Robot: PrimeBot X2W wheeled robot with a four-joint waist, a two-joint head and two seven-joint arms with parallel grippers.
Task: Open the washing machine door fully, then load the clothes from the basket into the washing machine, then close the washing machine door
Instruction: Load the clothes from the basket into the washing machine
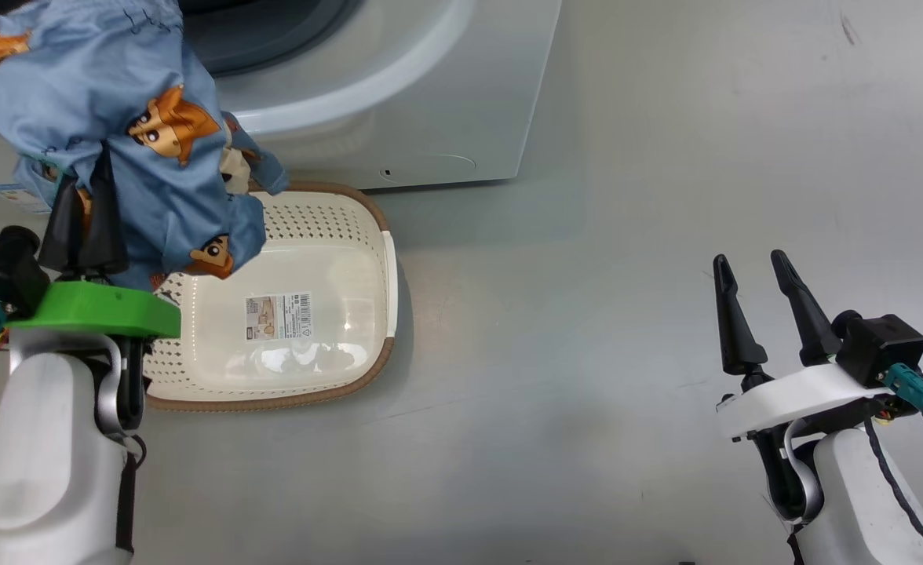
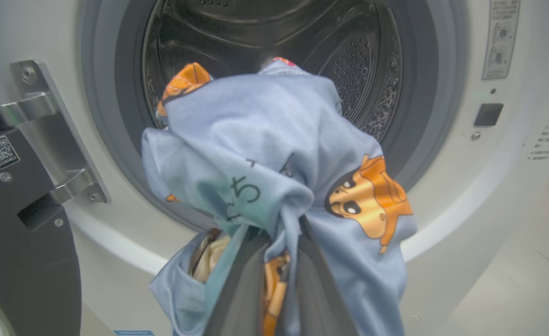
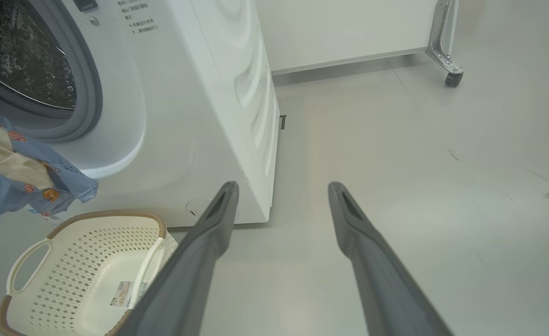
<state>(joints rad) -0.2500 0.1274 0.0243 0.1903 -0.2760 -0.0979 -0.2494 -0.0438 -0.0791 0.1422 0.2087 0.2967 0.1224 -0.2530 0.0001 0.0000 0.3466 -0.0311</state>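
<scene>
Left gripper (image 2: 281, 233) nearly closed, pinching the bunched clothes (image 2: 265, 154) and holding them up right in front of the washing machine (image 1: 430, 102), at its drum (image 2: 274, 28) mouth, with fabric hanging outside the grey gasket. Washing machine door (image 2: 22, 261) swung open on the machine's hinge side. Basket (image 1: 375, 235) on the floor (image 1: 626, 314) just in front of the machine, sticker (image 1: 277, 316) showing on its bottom. Right gripper (image 1: 750, 263) jaws wide apart, gripping nothing, well off the machine's front corner.

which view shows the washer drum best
The left wrist view: it looks straight into the drum, though the clothes cover its middle. The head view catches its lower rim; the right wrist view, a slanted part.
</scene>
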